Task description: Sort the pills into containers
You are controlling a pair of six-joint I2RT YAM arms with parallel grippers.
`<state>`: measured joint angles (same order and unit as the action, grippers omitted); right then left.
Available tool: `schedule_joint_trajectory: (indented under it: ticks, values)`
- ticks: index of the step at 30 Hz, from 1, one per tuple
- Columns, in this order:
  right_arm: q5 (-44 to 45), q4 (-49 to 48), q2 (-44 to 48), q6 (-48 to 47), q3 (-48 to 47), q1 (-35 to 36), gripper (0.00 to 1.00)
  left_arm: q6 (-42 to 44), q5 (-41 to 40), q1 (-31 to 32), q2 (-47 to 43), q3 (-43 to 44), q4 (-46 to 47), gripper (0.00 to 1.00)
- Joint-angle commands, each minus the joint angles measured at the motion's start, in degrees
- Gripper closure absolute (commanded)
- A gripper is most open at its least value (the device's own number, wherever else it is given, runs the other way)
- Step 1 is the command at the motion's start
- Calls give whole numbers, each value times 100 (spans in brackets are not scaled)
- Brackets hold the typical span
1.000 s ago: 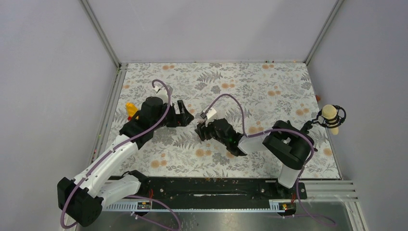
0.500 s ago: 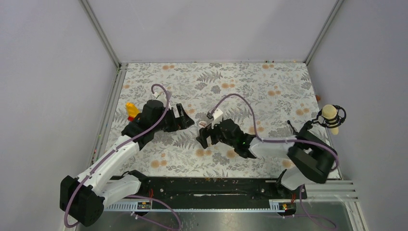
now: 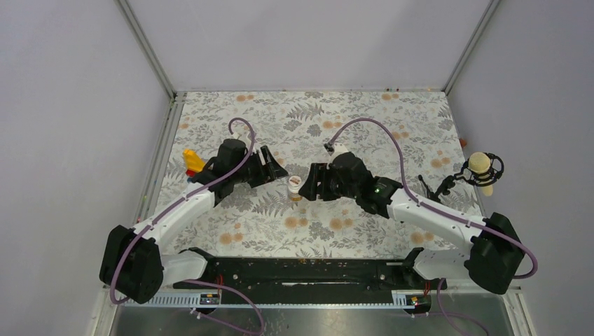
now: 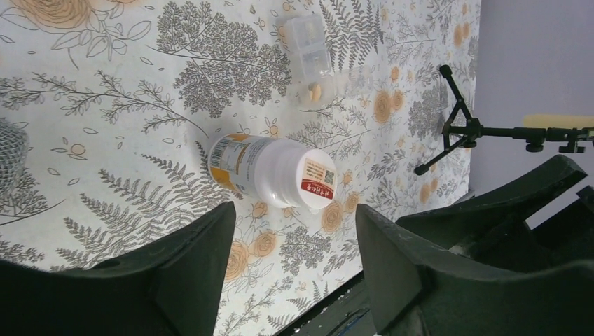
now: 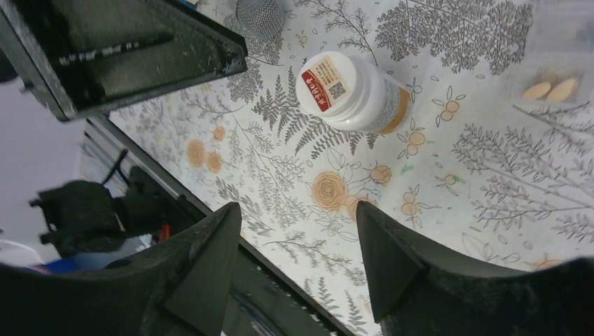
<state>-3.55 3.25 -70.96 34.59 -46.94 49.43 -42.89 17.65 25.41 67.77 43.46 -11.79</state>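
Note:
The white pill bottle (image 3: 295,189) with white cap and orange-and-white label stands on the floral mat between my two grippers. It shows in the left wrist view (image 4: 273,170) and the right wrist view (image 5: 354,93). My left gripper (image 3: 274,168) is open and empty just left of it (image 4: 294,217). My right gripper (image 3: 310,184) is open and empty just right of it (image 5: 298,217). The clear plastic pill box lies beyond the bottle, with two tan pills (image 4: 314,91) inside it. The pills also show in the right wrist view (image 5: 550,89).
A yellow toy block (image 3: 190,159) sits behind the left arm near the mat's left edge. A microphone on a small tripod (image 3: 480,170) stands at the right edge. The black rail (image 3: 301,269) runs along the near edge.
My right arm has stretched out and its gripper has drawn back to the right, uncovering the bottle. My left gripper has shifted slightly right, toward the bottle.

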Motion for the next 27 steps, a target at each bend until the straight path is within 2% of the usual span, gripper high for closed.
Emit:
schedule_joint_trajectory:
  ticks: [1, 4, 10, 14, 20, 27]
  values:
    - [36, 544, -318, 1526, -478, -183, 33, -272, 276, -62, 130, 79, 500, 38]
    - [-29, 497, -585, 2195, -520, -382, 33, -353, 329, -70, 211, 6, 548, 41]
    - [-85, 344, -1066, 2499, -754, -486, 31, -526, 448, -97, 432, -258, 863, 47]
    - [-108, 242, -1300, 2637, -904, -530, 33, -766, 632, -106, 615, -311, 1153, 47]
    - [37, -59, -1447, 3150, -892, -643, 29, -1142, 735, -154, 801, -475, 1626, 46]
    - [-251, 0, -1694, 3110, -918, -713, 44, -1051, 991, -168, 703, -621, 1609, 50]
